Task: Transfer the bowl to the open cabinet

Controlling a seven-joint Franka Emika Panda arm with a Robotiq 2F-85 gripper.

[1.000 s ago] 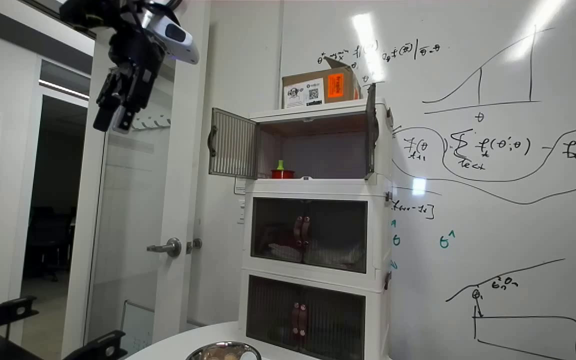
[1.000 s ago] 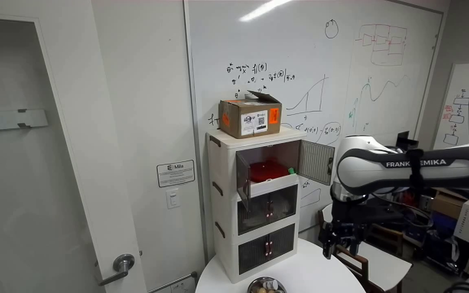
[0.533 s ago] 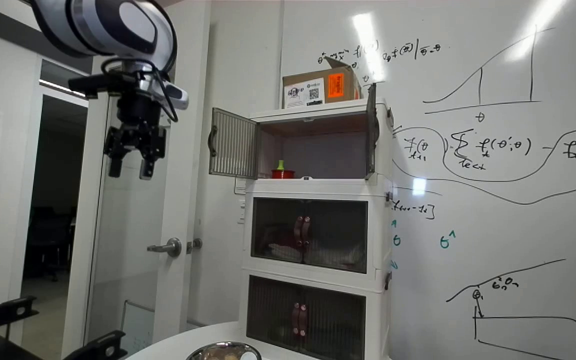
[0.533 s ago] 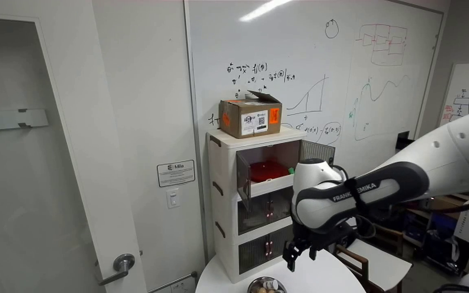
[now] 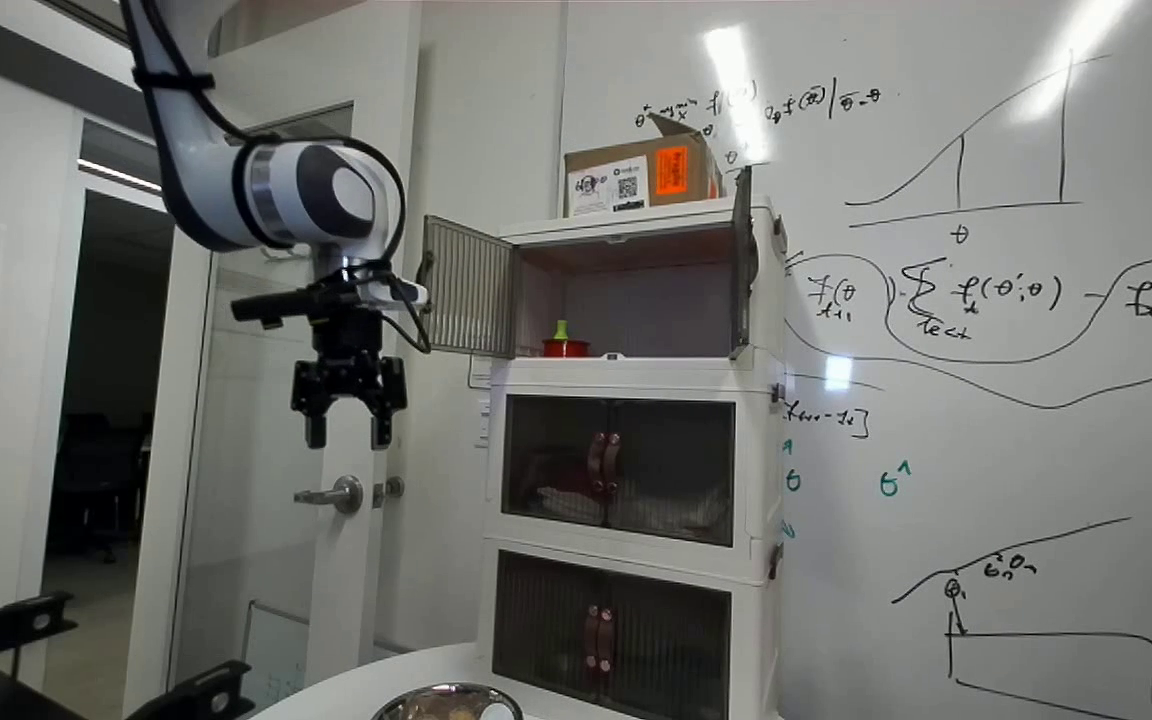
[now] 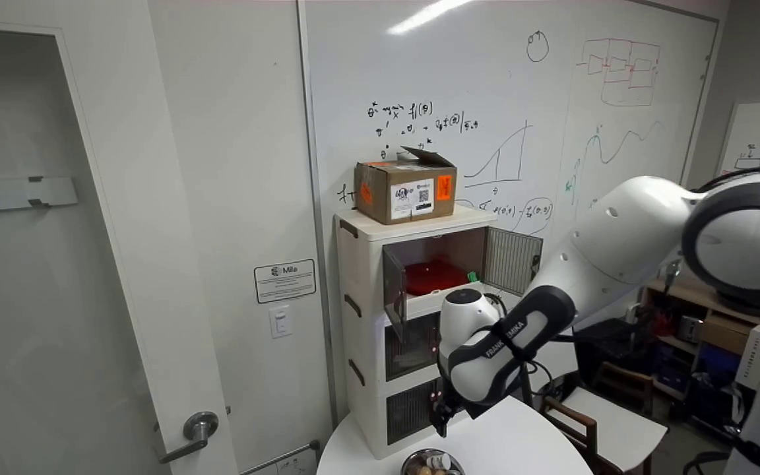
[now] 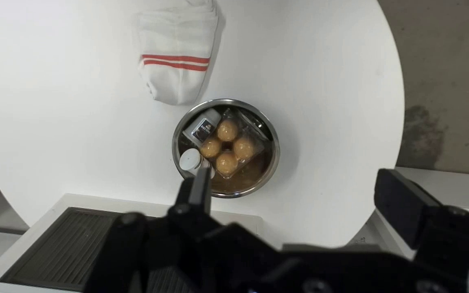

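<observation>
The silvery-grey bowl stands on the round white table in the wrist view. It holds several orange-brown balls in a clear pack and small white and grey containers. The bowl's rim shows at the bottom edge of both exterior views. My gripper is open and empty, pointing down, well above the table. In the wrist view the gripper has one finger overlapping the bowl's lower edge. The open cabinet is the top compartment, both doors swung out; it also shows here.
A red pot with a green piece sits inside the top compartment. A cardboard box stands on the tower. The open doors stick out in front. A folded white towel with red stripes lies near the bowl on the table.
In the exterior views, the arm has swung over towards the table and come lower. The gripper has turned from tilted to pointing down. The bowl and cabinet have not moved.
</observation>
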